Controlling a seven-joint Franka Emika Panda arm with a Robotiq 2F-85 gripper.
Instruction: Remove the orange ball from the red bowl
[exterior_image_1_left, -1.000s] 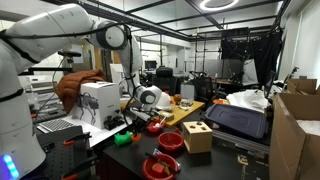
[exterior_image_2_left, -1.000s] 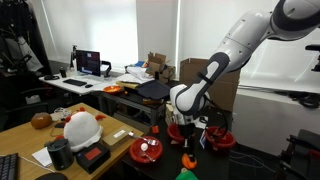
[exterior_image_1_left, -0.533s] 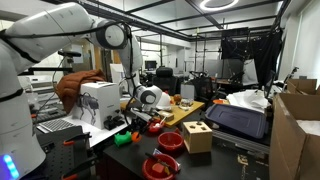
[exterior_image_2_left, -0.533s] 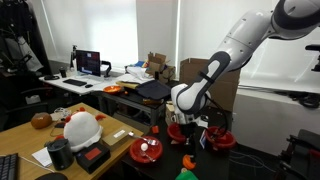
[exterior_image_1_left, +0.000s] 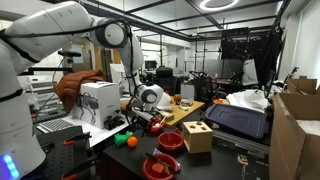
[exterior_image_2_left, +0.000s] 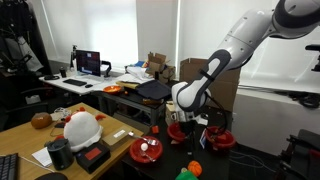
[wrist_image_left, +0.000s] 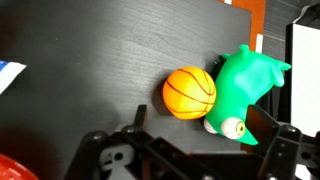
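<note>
The orange ball (wrist_image_left: 190, 92) lies on the black tabletop, touching a green frog-like toy (wrist_image_left: 248, 85). In both exterior views the ball (exterior_image_1_left: 131, 142) (exterior_image_2_left: 196, 168) rests outside every bowl, at the table's near corner. My gripper (wrist_image_left: 205, 132) hangs above it, open, with nothing between its fingers (wrist_image_left: 136, 118). In the exterior views the gripper (exterior_image_1_left: 150, 119) (exterior_image_2_left: 187, 131) hovers near the orange ball. A sliver of red bowl rim (wrist_image_left: 10, 168) shows at the wrist view's lower left.
Two wider red bowls (exterior_image_1_left: 170, 140) (exterior_image_1_left: 160, 166) stand on the black table beside a wooden block box (exterior_image_1_left: 197, 136). A white printed box and a dark bin lid flank the work area. Cardboard boxes (exterior_image_1_left: 296, 130) stand at one side.
The gripper has opened and let go of the orange ball, which dropped to the tabletop beside the green toy. The arm has barely moved.
</note>
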